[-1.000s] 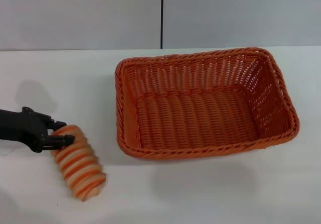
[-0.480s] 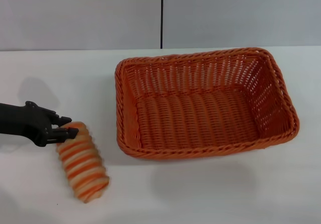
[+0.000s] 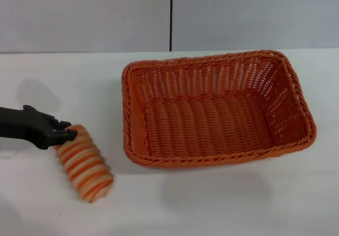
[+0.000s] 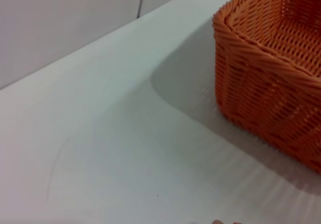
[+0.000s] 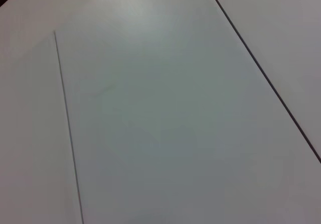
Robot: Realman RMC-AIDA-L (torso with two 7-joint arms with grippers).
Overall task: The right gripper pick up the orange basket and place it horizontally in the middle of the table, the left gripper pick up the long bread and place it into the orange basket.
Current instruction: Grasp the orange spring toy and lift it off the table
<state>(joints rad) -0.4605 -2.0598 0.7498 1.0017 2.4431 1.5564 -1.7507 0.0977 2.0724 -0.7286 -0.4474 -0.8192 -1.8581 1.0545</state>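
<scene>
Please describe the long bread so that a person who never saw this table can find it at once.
On the white table, find the big orange basket. To its left, outside it, is a short log, the long bread, its far end at the left tool. Only it has orange and cream stripes.

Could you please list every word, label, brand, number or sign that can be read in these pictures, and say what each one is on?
None: no readable text shows in any view.
The orange basket shows only plain weave.
The long bread shows only orange and cream stripes.
The left gripper, at the bread's end, is plain black.
The table and the wall are unmarked.
The right gripper is out of view.
</scene>
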